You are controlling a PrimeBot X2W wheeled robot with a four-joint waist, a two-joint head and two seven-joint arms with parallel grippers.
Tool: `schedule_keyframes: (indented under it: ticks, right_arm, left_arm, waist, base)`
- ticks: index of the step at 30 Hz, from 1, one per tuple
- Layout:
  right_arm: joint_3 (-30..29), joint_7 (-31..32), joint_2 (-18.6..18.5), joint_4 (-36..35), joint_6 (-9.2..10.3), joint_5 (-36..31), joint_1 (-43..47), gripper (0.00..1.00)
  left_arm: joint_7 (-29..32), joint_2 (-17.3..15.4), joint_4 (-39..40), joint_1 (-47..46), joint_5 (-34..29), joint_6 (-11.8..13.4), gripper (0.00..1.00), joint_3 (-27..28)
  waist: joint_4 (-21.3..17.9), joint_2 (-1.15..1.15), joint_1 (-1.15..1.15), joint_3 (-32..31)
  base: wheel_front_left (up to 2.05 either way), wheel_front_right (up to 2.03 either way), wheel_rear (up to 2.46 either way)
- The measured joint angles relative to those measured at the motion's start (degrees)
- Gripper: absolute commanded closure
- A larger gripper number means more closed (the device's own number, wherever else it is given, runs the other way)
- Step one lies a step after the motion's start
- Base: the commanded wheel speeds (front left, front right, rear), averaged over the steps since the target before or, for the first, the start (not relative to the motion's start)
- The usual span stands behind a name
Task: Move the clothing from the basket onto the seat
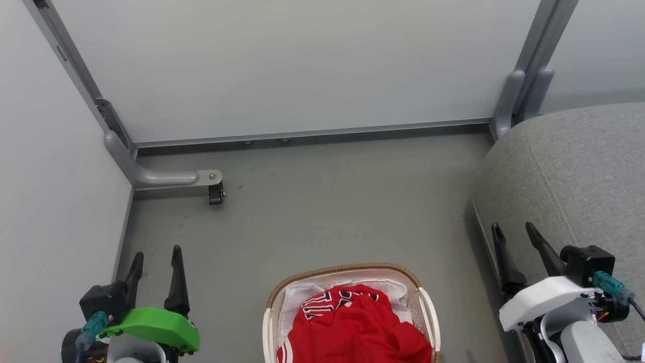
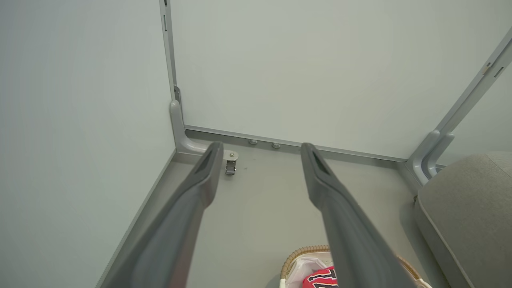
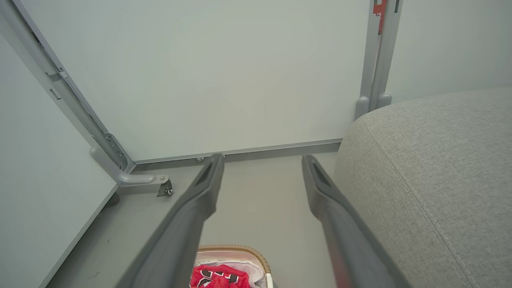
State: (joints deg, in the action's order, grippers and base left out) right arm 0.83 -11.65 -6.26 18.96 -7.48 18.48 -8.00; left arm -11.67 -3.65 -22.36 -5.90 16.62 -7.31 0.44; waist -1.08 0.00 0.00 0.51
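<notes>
Your left hand [image 1: 157, 253] and right hand [image 1: 513, 227] are both wide and hold nothing. The red clothes [image 1: 352, 322] lie in the basket [image 1: 347, 267], near the seat [image 1: 579, 176].

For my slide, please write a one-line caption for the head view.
Both open, left gripper and right gripper flank the laundry basket of red clothing; grey sofa seat at right.

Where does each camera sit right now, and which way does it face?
Head view: head-mounted, facing forward and down at basket, clothing, seat; left gripper and right gripper, open, at lower corners.
Left wrist view: on the left wrist, along its fingers toward the corner post.
Right wrist view: on the right wrist, along its fingers, seat alongside.
Both wrist views share the basket and caster.
</notes>
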Motion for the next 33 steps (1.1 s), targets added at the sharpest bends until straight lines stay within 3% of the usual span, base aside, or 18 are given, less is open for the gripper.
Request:
schedule_keyframes:
  ticks: [10, 18, 26, 33]
  right_arm:
    - [0.53, -1.08, 0.15, 2.18, -0.01, -4.9, 0.0, 0.0]
    - [1.23, -1.99, 0.54, 0.59, -0.01, -8.49, -4.59, 0.0]
    - [1.97, -2.81, 1.34, -2.41, -0.03, -11.83, -11.17, 0.0]
    - [2.92, -3.36, 2.2, -4.76, -0.03, -14.03, -15.34, 0.0]
  left_arm:
    - [-1.09, 0.44, -1.05, 0.02, -3.94, -0.07, 0.0, -1.47]
    - [-1.98, 0.68, -2.41, -4.18, -6.24, -0.07, 0.0, -7.55]
    - [-2.75, 0.79, -7.81, -13.62, -8.28, -0.08, 0.0, -18.81]
    - [-3.47, -0.4, -19.67, -21.81, -8.17, -0.09, 0.0, -29.58]
  waist:
    - [-0.4, 0.0, 0.0, 1.24]
    - [-1.33, 0.0, 0.0, 6.23]
    - [-3.46, 0.0, 0.0, 15.07]
    - [-6.22, 0.0, 0.01, 23.72]
  base:
    - [0.0, 0.0, 0.0]
    - [0.0, 0.0, 0.0]
    - [0.0, 0.0, 0.0]
    - [0.0, 0.0, 0.0]
